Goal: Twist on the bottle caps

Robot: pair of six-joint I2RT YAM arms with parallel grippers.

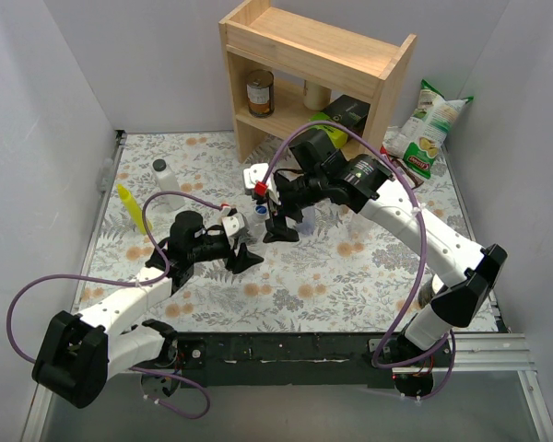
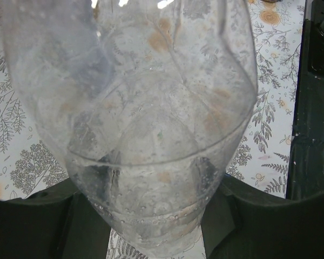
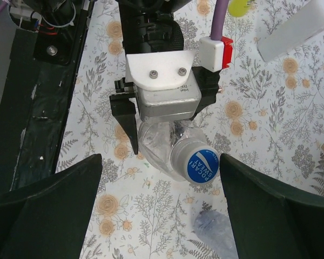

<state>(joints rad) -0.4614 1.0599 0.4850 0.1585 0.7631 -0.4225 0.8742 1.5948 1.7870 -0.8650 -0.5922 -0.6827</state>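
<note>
My left gripper (image 1: 242, 250) is shut on a clear bottle (image 2: 151, 108) that fills the left wrist view, with my dark fingers (image 2: 32, 221) on both sides of its body. In the right wrist view this bottle (image 3: 162, 145) points toward the camera with a blue cap (image 3: 204, 165) on its neck. My right gripper (image 3: 161, 159) is open wide around the cap; its right finger (image 3: 270, 205) is close beside the cap, and I cannot tell if they touch. A crumpled bluish bottle (image 3: 216, 226) lies on the table below. The other caps are out of view.
An opaque white bottle (image 1: 164, 180) with a dark cap and a yellow squeeze bottle (image 1: 129, 204) lie at the left. A wooden shelf (image 1: 313, 64) with a tin stands at the back. A snack bag (image 1: 433, 129) leans at the back right.
</note>
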